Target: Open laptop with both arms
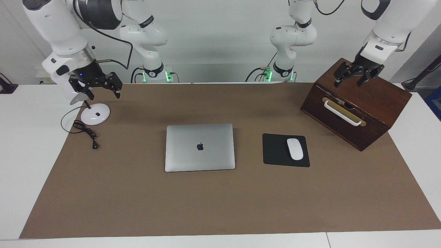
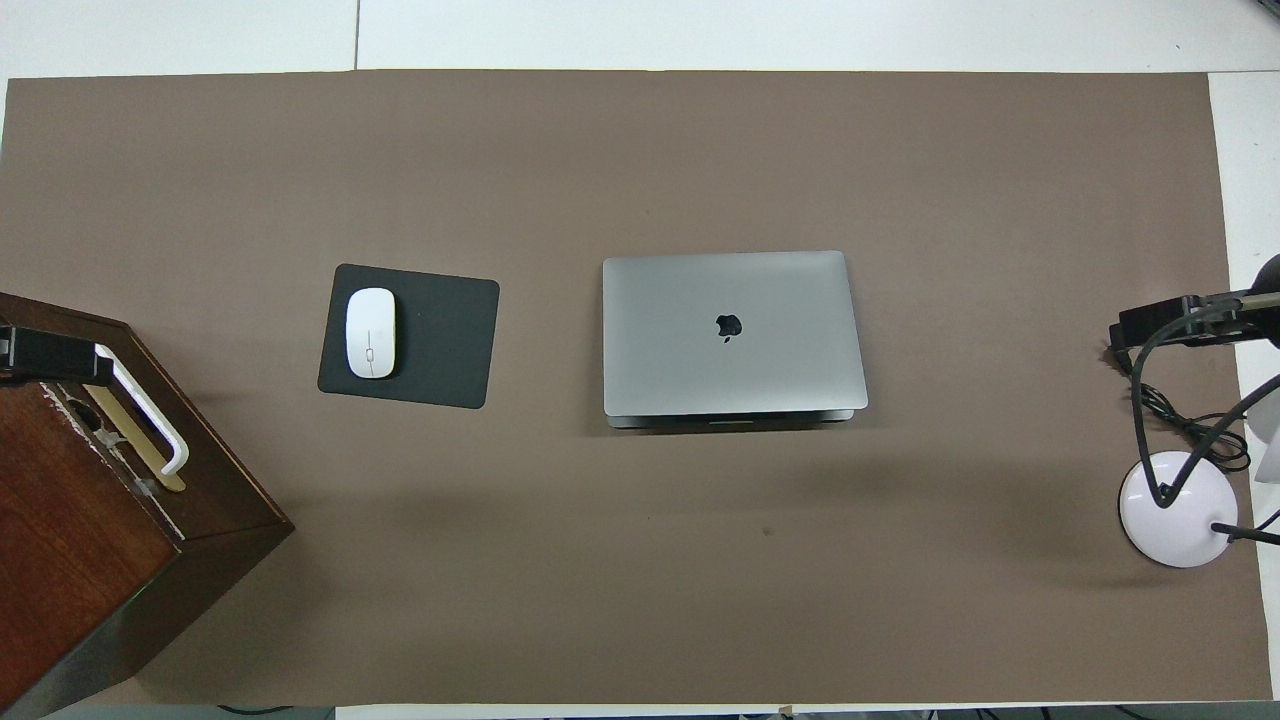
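The silver-grey laptop [image 1: 200,147] lies closed and flat in the middle of the brown mat, its dark apple logo facing up; it also shows in the overhead view [image 2: 733,333]. My left gripper [image 1: 348,82] is open and empty, up in the air over the wooden box at the left arm's end; its tip shows in the overhead view [image 2: 45,357]. My right gripper [image 1: 103,93] is open and empty, up over the white round lamp base at the right arm's end, also in the overhead view [image 2: 1165,325]. Both are well apart from the laptop.
A black mouse pad [image 1: 275,151] with a white mouse [image 1: 295,148] lies beside the laptop, toward the left arm's end. A dark wooden box [image 1: 365,110] with a white handle [image 1: 342,113] stands past it. A lamp base [image 1: 95,114] and cable [image 1: 86,132] lie at the right arm's end.
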Tool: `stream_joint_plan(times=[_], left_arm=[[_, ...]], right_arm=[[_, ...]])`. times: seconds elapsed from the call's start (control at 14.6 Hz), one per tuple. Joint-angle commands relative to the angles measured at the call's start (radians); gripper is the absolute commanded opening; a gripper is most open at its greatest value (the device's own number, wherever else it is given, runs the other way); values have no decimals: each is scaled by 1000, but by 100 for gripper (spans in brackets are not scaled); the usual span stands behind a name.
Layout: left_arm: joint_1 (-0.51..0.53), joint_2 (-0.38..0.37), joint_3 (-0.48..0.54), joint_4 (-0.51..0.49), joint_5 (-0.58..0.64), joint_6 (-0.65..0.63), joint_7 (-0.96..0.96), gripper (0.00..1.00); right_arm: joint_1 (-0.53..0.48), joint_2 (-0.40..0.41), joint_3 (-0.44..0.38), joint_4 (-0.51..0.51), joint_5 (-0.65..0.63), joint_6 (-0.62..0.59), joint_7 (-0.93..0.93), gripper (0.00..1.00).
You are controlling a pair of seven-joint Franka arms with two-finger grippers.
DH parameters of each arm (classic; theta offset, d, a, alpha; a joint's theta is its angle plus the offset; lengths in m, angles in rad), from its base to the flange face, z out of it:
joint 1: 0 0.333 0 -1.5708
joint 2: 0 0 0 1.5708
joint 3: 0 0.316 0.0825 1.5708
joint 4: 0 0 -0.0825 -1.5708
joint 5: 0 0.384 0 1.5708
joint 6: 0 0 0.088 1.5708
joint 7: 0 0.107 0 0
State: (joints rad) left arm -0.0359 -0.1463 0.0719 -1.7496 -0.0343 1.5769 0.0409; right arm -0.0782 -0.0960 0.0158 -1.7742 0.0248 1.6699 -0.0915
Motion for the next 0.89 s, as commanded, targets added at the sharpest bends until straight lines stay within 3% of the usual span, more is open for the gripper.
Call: stream_joint_plan(times=[0.0, 0.82], left_arm=[[-2, -6, 2, 9, 22, -9, -12, 100], [1, -12, 3, -5, 22, -18, -23, 100]], right_arm=[[-11, -22, 6, -28, -9, 24, 7, 100], [-12, -22, 6, -28, -9, 24, -1, 100]])
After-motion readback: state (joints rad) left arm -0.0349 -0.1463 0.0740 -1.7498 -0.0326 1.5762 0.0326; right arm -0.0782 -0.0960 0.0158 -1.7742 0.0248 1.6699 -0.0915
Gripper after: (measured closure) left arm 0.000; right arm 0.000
